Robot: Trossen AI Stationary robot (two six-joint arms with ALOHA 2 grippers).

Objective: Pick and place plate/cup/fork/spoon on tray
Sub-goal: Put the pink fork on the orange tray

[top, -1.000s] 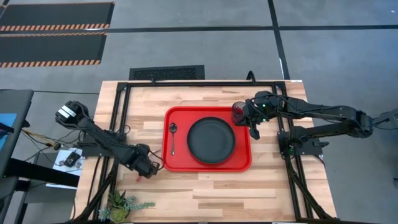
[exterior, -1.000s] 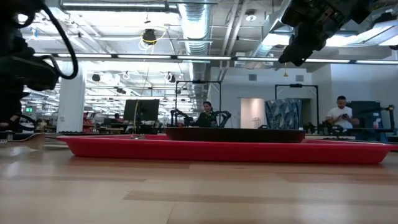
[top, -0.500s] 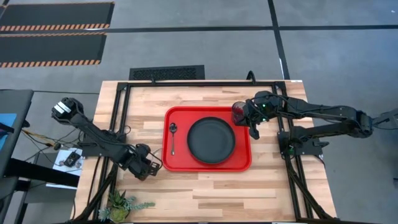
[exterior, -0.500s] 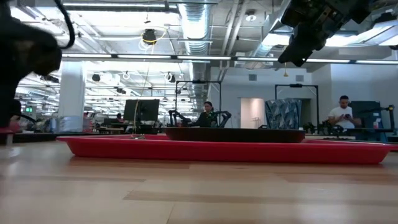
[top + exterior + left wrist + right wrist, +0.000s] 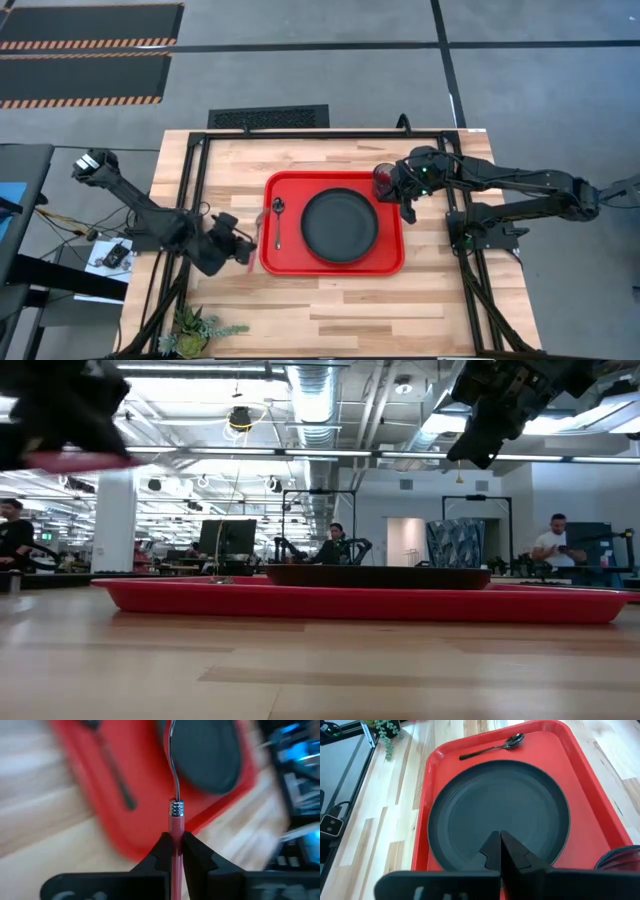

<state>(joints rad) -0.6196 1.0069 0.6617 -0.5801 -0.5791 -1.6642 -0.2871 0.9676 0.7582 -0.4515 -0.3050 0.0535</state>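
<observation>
The red tray point(image 5: 392, 262) lies mid-table. On it are the black plate point(image 5: 340, 226), the dark spoon point(image 5: 278, 222) along its left side, and the dark-red cup point(image 5: 383, 180) in its far right corner. My left gripper point(image 5: 246, 244) is just off the tray's left edge, raised above the table and shut on the fork point(image 5: 175, 795). The fork's silver tines reach out over the tray. In the low view the fork point(image 5: 85, 460) hangs high at the left. My right gripper point(image 5: 500, 851) is shut and empty above the tray's right side, beside the cup point(image 5: 620, 857). My left gripper pinches the fork's red-pink handle point(image 5: 176, 827) between its two fingers, a little behind the silver collar. The fork lies along the fingers and sticks out forward toward the tray. It is lifted clear of the table and about level.
A small potted plant point(image 5: 195, 328) stands at the table's near left corner. Black frame rails point(image 5: 195, 180) run along the table's left and right sides. Bare wood lies in front of the tray point(image 5: 340, 305). People show in the room beyond point(image 5: 550, 545).
My left gripper, shut on the fork, has risen from the table by the tray's near left corner. It has moved a little toward the far edge and the tray. The fork, low at the table a second ago, is now lifted clear.
</observation>
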